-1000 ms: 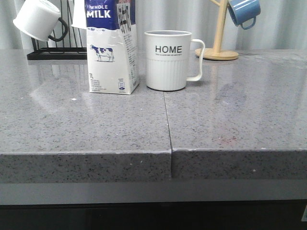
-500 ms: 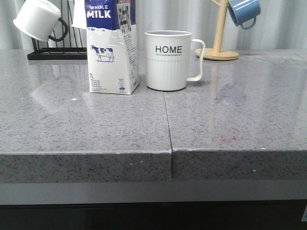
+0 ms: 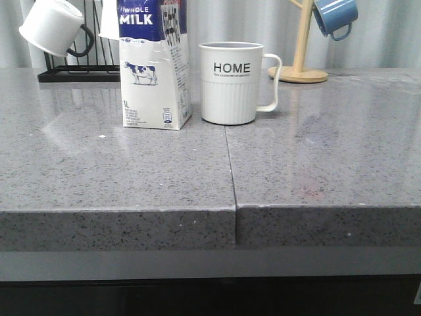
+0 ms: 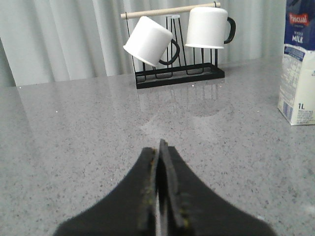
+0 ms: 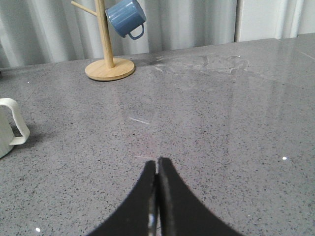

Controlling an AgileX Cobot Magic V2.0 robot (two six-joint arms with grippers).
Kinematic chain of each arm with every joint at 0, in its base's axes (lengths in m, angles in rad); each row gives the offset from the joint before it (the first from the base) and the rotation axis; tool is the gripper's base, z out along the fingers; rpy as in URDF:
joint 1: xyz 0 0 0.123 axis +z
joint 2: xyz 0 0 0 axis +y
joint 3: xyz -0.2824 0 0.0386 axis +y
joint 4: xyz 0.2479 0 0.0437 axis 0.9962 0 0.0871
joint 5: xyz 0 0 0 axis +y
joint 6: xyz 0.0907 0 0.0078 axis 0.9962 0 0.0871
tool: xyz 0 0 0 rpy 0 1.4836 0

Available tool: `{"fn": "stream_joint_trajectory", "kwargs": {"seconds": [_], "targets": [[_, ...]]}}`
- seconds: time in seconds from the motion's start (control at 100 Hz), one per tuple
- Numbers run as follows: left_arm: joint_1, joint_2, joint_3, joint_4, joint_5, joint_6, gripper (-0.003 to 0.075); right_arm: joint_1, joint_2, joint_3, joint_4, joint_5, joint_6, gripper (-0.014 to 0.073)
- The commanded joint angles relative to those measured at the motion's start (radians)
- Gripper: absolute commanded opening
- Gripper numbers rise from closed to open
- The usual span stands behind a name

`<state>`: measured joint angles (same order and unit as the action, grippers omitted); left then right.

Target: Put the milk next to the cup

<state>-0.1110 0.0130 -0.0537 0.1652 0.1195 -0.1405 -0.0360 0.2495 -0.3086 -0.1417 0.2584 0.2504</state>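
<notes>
A: How are the end effectors set?

B: The left end effector (image 4: 160, 147) is closed, its two dark fingers pressed together with nothing between them, held low over the bare grey counter (image 4: 74, 147). The right end effector (image 5: 157, 164) is likewise closed and empty above the counter. Neither is seen in the front view.

A: And what is found further out from them?

B: From the left wrist, the milk (image 4: 299, 64) is seen standing upright at the far edge of the view, well apart from the fingers. Beyond it, a black rack (image 4: 179, 73) carries two white mugs (image 4: 150, 42) with black handles. From the right wrist, only the handle and edge of the cup (image 5: 11, 129) are caught, with a wooden mug tree (image 5: 106, 49) and a blue mug (image 5: 127, 17) behind.

A: Where is the milk relative to the cup?

B: In the front view, the milk (image 3: 152, 66) is placed upright just beside the cup (image 3: 230, 82), on its left, with a narrow gap between them. The cup's handle is turned away from the carton.
</notes>
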Motion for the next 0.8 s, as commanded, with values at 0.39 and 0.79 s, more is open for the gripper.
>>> {"fn": "stream_joint_trajectory", "kwargs": {"seconds": [0.39,0.79], "targets": [[0.031,-0.052,0.097,-0.066,-0.185,-0.011,-0.0020,-0.007,0.006,-0.027,-0.007,-0.075,-0.001,-0.0068],[0.031,-0.052,0.097,-0.066,-0.185,-0.011,-0.0021,-0.007,0.006,-0.027,-0.007,-0.075,-0.001,-0.0068]]}}
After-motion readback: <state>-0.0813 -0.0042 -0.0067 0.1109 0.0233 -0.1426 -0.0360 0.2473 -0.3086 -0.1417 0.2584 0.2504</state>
